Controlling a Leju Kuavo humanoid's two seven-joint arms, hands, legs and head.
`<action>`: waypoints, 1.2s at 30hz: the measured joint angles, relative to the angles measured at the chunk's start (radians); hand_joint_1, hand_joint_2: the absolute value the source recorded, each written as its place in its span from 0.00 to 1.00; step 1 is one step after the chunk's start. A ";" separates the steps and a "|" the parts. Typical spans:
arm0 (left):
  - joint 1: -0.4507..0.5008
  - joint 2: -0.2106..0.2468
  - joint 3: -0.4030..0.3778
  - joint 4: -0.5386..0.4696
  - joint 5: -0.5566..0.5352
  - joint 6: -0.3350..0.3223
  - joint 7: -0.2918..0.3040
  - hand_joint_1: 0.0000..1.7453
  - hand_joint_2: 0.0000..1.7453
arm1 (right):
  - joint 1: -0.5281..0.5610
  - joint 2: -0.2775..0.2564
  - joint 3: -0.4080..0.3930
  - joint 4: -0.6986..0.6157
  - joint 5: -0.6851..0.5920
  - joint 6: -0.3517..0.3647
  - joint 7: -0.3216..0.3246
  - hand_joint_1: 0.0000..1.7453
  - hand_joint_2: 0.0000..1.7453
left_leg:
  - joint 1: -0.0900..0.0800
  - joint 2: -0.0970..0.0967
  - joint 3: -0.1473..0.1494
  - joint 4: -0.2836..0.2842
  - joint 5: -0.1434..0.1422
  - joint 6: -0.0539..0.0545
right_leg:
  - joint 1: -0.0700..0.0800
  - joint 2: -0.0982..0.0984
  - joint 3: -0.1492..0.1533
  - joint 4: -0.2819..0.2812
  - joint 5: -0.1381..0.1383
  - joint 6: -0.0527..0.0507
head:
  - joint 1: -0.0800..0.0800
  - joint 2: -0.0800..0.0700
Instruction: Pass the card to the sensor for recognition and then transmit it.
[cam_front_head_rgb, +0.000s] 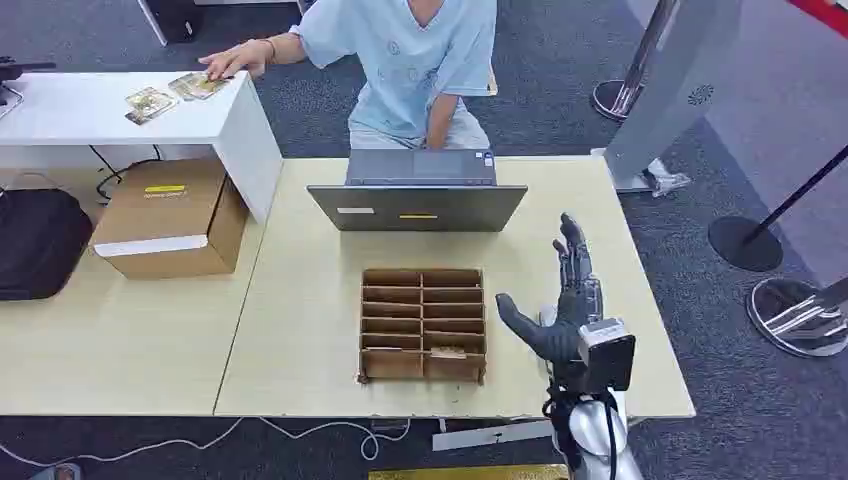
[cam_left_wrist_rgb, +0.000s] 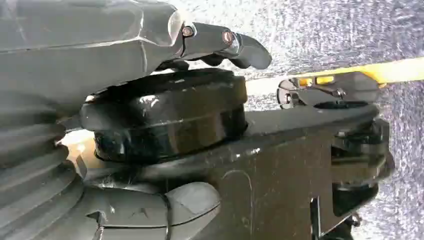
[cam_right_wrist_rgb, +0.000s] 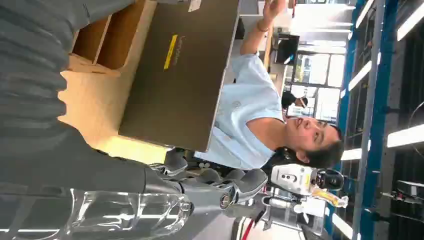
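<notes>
Cards (cam_front_head_rgb: 172, 95) lie on the white side table (cam_front_head_rgb: 80, 120) in the upper left of the head view, with a person's hand (cam_front_head_rgb: 232, 60) resting on them. At frame centre, a cardboard divider box (cam_front_head_rgb: 423, 324) sits on the wooden table (cam_front_head_rgb: 300, 330), just below an open laptop (cam_front_head_rgb: 418, 205). Right of the box, the right hand (cam_front_head_rgb: 562, 305) is raised over the table, fingers spread and holding nothing. The left hand (cam_left_wrist_rgb: 150, 50) appears in its wrist view with fingers open, apparently holding nothing. A brown carton (cam_front_head_rgb: 172, 218) sits at left.
</notes>
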 joint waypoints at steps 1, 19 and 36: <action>0.000 0.000 -0.007 0.000 -0.005 -0.004 0.000 0.00 1.00 | 0.000 0.000 0.000 0.000 0.000 0.000 0.000 0.00 1.00 | 0.000 0.000 0.000 0.000 0.000 0.000 | 0.000 0.000 0.000 0.000 0.000 0.000 | 0.000 0.000; -0.001 0.013 -0.106 -0.005 -0.095 -0.064 -0.027 0.00 1.00 | -0.045 -0.005 0.000 -0.034 0.123 -0.102 -0.021 0.00 1.00 | 0.000 -0.001 0.000 0.000 0.000 0.000 | 0.000 0.000 0.000 0.000 0.000 0.000 | 0.000 0.000; 0.003 0.009 -0.108 -0.005 -0.053 -0.026 -0.040 0.00 1.00 | -0.257 -0.005 0.051 -0.056 0.704 -0.416 0.141 0.00 1.00 | 0.000 0.000 0.000 0.000 0.001 0.001 | 0.000 0.000 0.000 0.001 0.000 0.000 | 0.000 0.000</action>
